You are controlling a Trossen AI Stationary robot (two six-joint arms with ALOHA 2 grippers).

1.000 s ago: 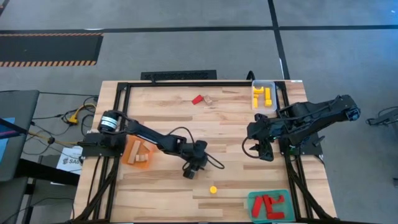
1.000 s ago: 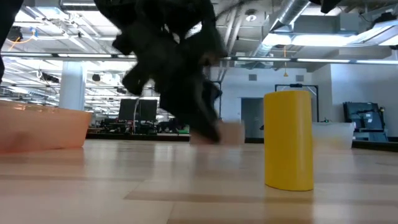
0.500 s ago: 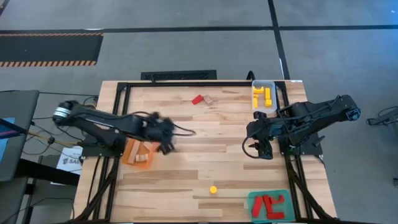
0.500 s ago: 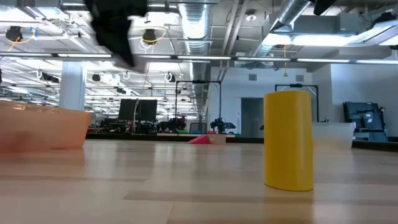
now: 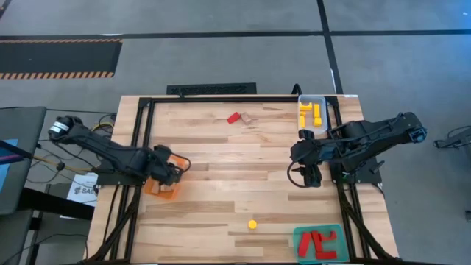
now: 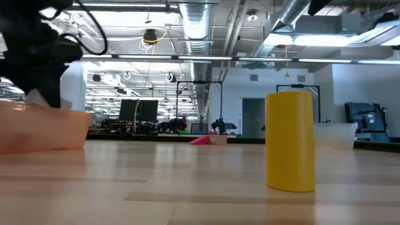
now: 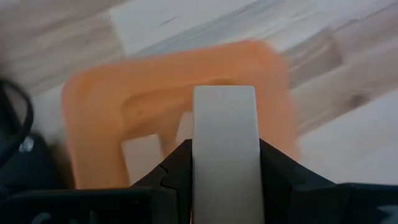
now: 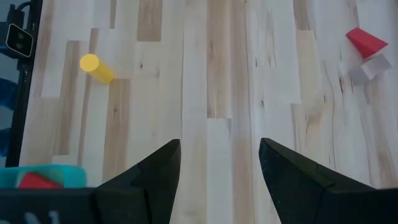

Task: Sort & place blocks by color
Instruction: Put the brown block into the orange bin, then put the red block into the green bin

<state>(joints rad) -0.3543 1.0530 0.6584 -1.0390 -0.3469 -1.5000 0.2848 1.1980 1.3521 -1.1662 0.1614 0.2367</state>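
Release over orange tray (image 5: 152,185) at table's left edge: left gripper (image 5: 168,174) above it, jaws clamped on plain wood block (image 7: 224,155); best lowered inside rim, opened only once centred, clear of wood pieces already there. Right gripper (image 5: 310,174) parked at right, jaws open, empty. Plenty of bare board mid-table; yellow cylinder (image 5: 252,224) near front, red block (image 5: 234,117) far, well apart.

The table (image 5: 243,158) is light wood in long planks, smooth with a soft shine. The yellow cylinder (image 6: 289,140) looks smooth and a little shiny, like painted wood. The orange tray (image 7: 93,106) looks like soft, see-through plastic. The pale bar (image 7: 224,149) is plain, matt wood. The right gripper's (image 8: 219,163) fingers are dark, matt plastic.
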